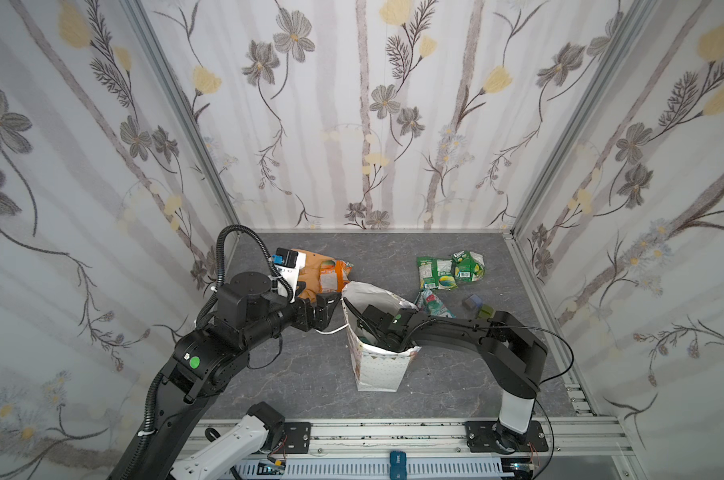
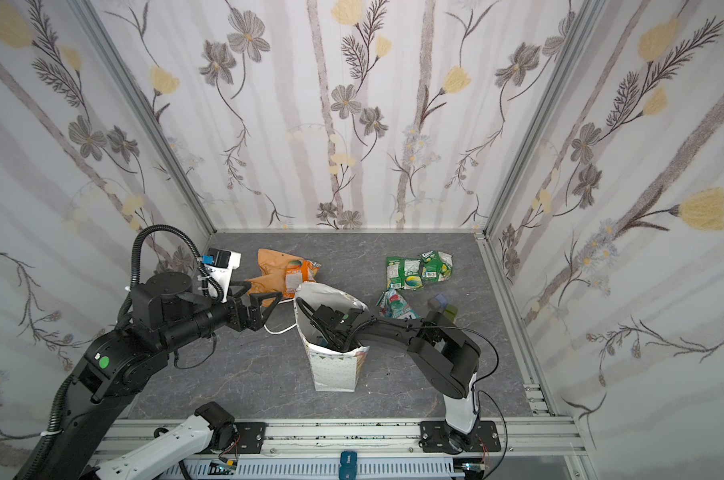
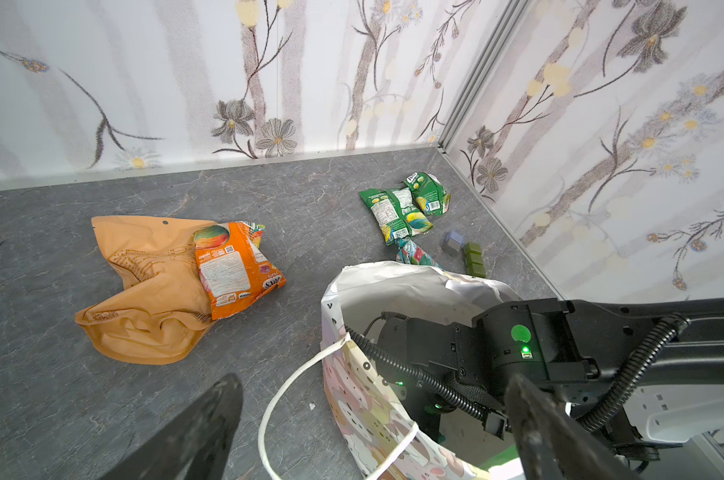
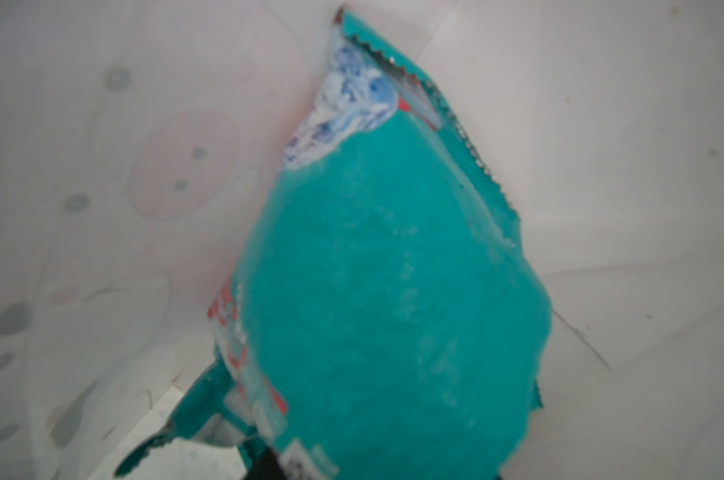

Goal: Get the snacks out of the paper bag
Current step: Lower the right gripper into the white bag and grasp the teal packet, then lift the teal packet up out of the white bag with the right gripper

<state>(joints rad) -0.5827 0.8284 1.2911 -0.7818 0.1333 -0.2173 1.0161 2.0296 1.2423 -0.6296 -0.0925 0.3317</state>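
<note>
The white paper bag (image 1: 379,365) (image 2: 335,370) (image 3: 352,399) stands upright mid-table. My right gripper (image 1: 372,336) (image 4: 383,469) reaches down into it and is shut on a teal packet (image 4: 393,270) that fills the right wrist view; its fingertips are hidden behind the packet. My left gripper (image 1: 322,297) (image 3: 372,386) hovers open just left of the bag's rim, holding nothing. On the table lie a tan pouch (image 1: 310,266) (image 3: 144,291), an orange packet (image 1: 331,276) (image 3: 235,270), two green packets (image 1: 435,272) (image 1: 468,266) and another teal packet (image 1: 433,303) (image 3: 414,251).
A grey cube (image 1: 472,301) (image 3: 453,243) and olive-green cubes (image 1: 487,311) (image 3: 474,257) sit right of the bag, near the right arm's elbow. The bag's white cord handle (image 3: 285,386) hangs out toward my left gripper. Papered walls close in on three sides.
</note>
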